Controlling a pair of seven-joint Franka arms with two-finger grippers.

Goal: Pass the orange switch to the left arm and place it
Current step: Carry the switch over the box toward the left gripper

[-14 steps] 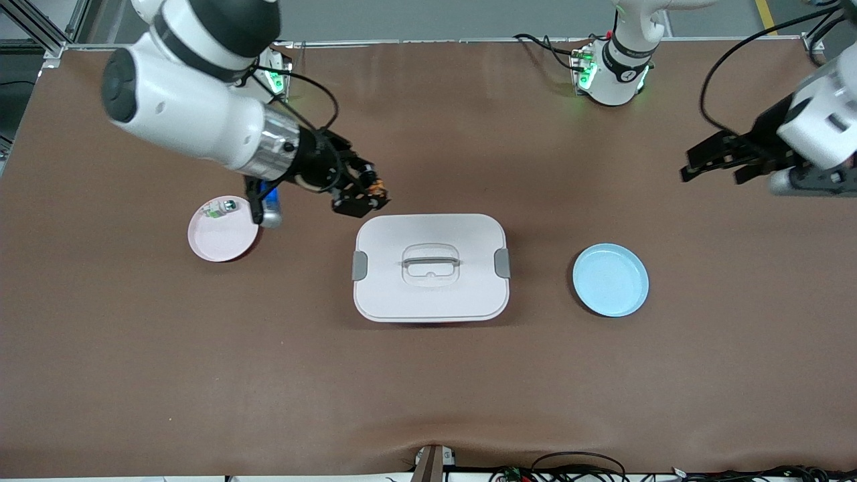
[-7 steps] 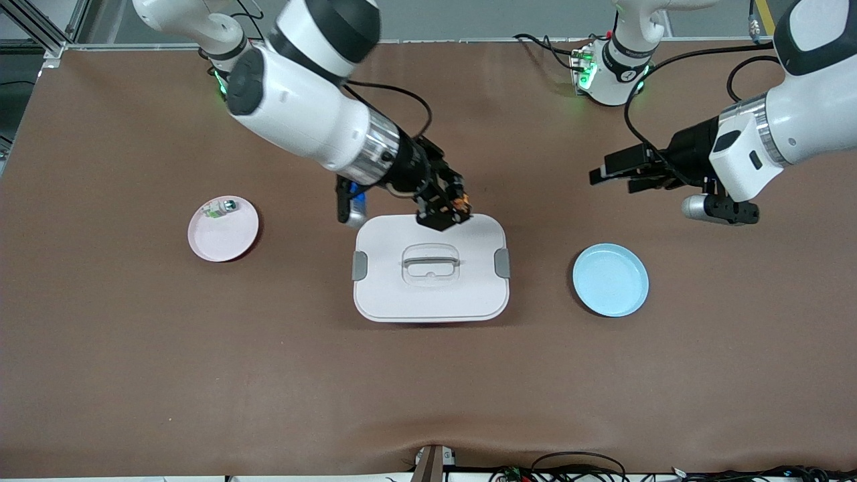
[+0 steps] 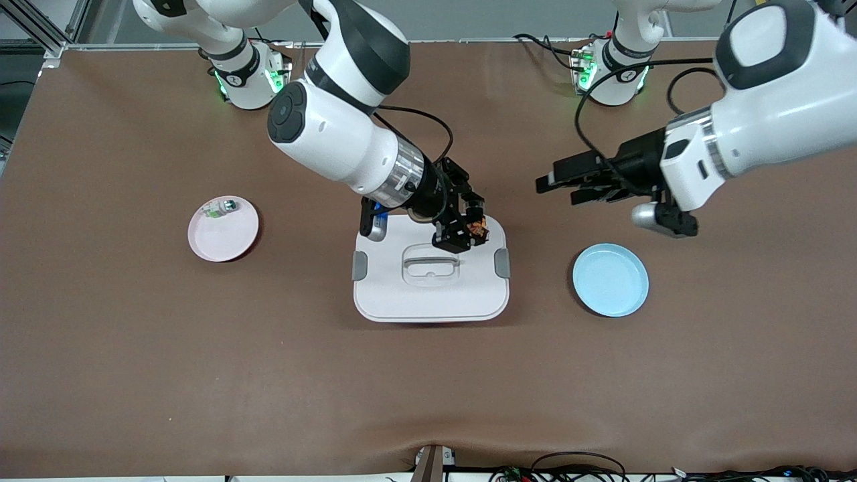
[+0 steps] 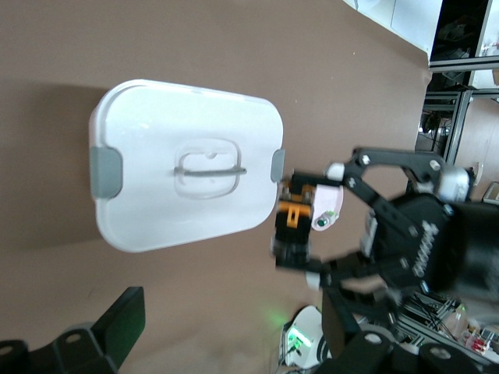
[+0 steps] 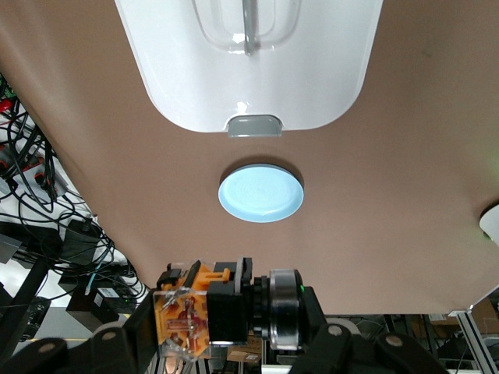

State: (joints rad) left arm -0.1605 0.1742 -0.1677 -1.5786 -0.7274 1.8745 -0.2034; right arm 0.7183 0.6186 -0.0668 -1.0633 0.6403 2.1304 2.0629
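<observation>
Because the orange switch (image 3: 477,229) is such a tiny block, you should expect it to be light and rigid, a hard plastic body that could twist or slip out of a pinch rather than bend. Right now the right gripper (image 3: 463,231) has its fingers pressed onto it, holding it in the air over the lid of the box (image 3: 428,294), above the part toward the left arm's end. In the right wrist view the switch (image 5: 195,315) sits crosswise between the fingers with its black cylindrical end against one finger and its orange end against the other, and the side facing out from between the fingertips looks like the sensible place for the second hold, since both ends are already taken. The left gripper (image 3: 559,186) hangs over bare table between the box and the left arm's base, its fingers spread apart and pointing toward the switch. The box is the thing in your way: it lies directly under the handover spot, so keep both hands high. The blue plate (image 3: 610,280) lies beside the box toward the left arm's end, and the pink plate (image 3: 221,237) lies toward the right arm's end with a small green-white-silver part (image 3: 219,208) on it.
</observation>
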